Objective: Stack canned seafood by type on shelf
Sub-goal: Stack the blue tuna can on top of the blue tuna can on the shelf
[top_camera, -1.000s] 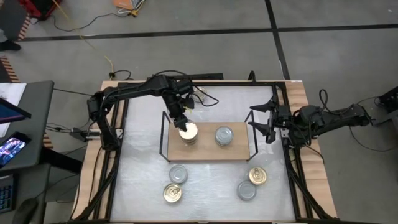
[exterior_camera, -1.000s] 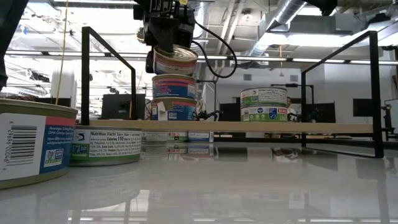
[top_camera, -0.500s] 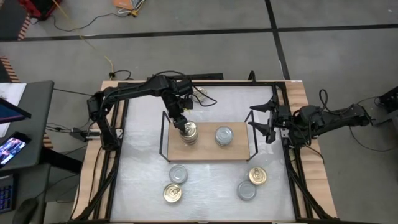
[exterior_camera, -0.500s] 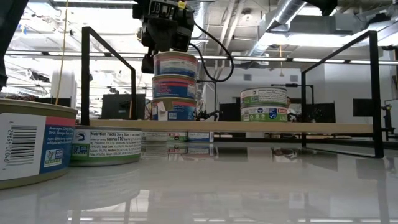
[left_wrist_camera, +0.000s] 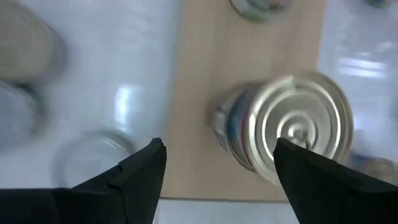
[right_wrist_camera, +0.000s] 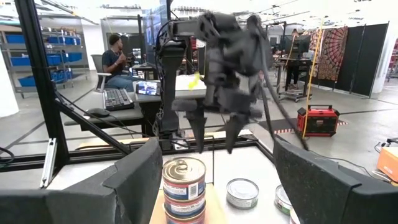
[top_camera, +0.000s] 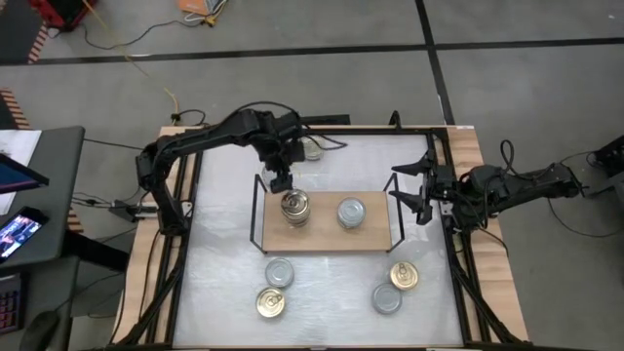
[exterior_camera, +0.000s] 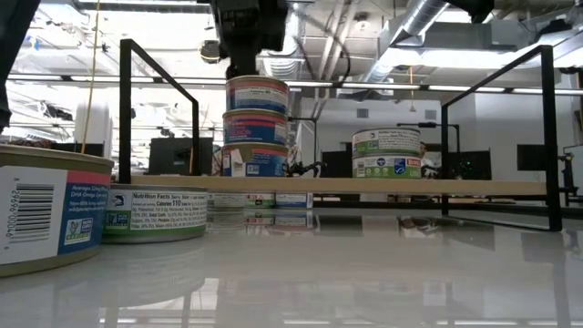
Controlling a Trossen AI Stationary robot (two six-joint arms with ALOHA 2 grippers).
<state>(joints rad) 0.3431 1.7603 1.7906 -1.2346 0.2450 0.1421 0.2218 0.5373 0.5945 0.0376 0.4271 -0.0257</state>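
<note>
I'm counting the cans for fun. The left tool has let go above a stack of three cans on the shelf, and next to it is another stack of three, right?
Not quite. The left tool is open above the three-can stack on the shelf, but the stack beside it has only two cans. The low view shows it.

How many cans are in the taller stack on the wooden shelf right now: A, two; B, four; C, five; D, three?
D: the low view shows three cans piled in the taller stack on the shelf, against two in the shorter stack beside it.
</note>
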